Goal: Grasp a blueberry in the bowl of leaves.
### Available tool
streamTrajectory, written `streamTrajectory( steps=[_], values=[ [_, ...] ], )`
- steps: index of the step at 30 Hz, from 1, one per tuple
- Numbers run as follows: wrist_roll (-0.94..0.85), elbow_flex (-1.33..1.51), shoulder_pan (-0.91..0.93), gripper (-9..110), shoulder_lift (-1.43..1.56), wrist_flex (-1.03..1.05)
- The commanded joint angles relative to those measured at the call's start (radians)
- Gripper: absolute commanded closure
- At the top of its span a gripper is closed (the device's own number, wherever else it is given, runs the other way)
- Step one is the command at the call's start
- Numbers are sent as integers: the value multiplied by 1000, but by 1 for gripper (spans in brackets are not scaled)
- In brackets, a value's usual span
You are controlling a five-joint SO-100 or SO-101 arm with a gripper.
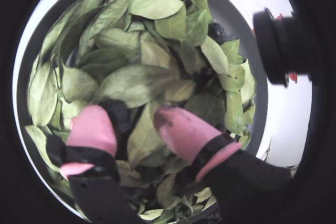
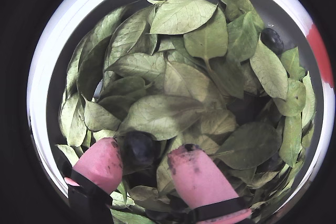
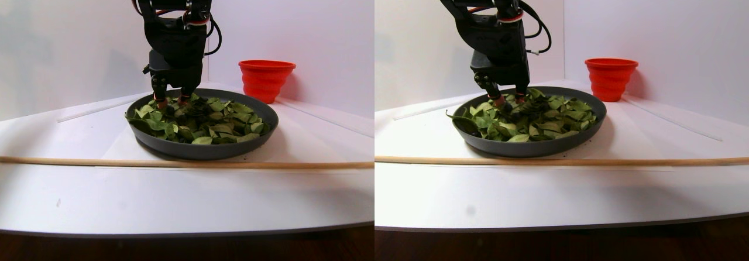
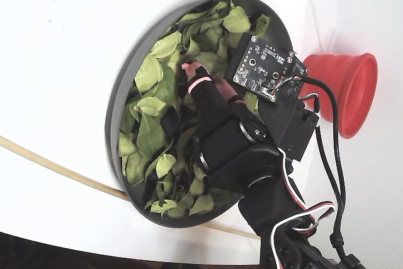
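The bowl (image 3: 199, 148) is a wide, shallow, dark-grey round dish with a low rim, sitting flat on the white table (image 3: 175, 202), mouth up; being round, it has no long axis. A red cup (image 3: 266, 79) stands just behind it in the stereo pair view, and a thin wooden rod (image 3: 187, 164) runs across the table in front. Inside the bowl, the leaves (image 2: 173, 114) are piled thick: oval, crinkled, pale to deep green, lying flat and pointing every which way. Down among them goes the gripper (image 2: 149, 163), pink-tipped fingers (image 2: 100, 163) spread apart over the leaves. And there it is, the blueberry (image 2: 138, 148): small, round, dark blue-black, half tucked under a leaf, sitting in the gap, close against the left finger in a wrist view. A second dark berry (image 2: 272, 39) rests near the bowl's far rim.
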Motion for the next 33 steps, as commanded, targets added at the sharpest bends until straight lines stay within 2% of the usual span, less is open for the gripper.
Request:
streamTrajectory(
  steps=[1, 33],
  values=[
    [9, -3, -18, 84, 115, -2],
    [8, -37, 5, 83, -15, -55]
  ],
)
